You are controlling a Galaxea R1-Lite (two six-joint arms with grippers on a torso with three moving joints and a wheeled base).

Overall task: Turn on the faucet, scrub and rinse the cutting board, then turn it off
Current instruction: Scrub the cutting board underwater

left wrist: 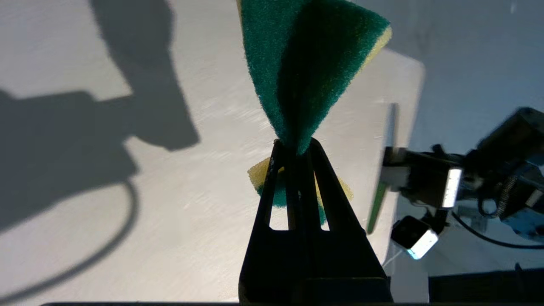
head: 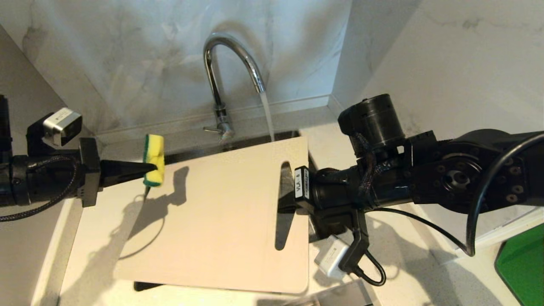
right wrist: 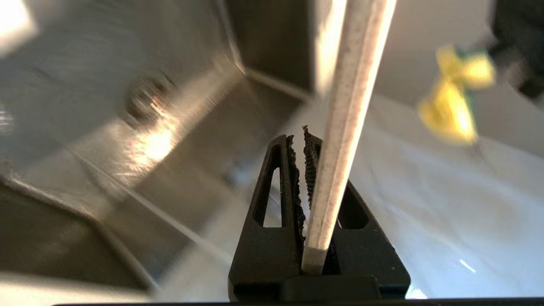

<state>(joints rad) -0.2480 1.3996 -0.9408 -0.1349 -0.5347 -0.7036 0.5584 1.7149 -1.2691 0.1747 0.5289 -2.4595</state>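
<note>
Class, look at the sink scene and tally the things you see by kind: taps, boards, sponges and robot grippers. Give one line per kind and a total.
Faucet, running: 1
Cutting board: 1
Sponge: 1
Grippers: 2, the left gripper and the right gripper
Total: 5

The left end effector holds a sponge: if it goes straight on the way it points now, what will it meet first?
Probably the cutting board. The left end effector, shut on the sponge, points toward the robot's right, just past the board's left edge and seemingly above it. Depth is unclear, so it might pass over toward the right end effector.
</note>
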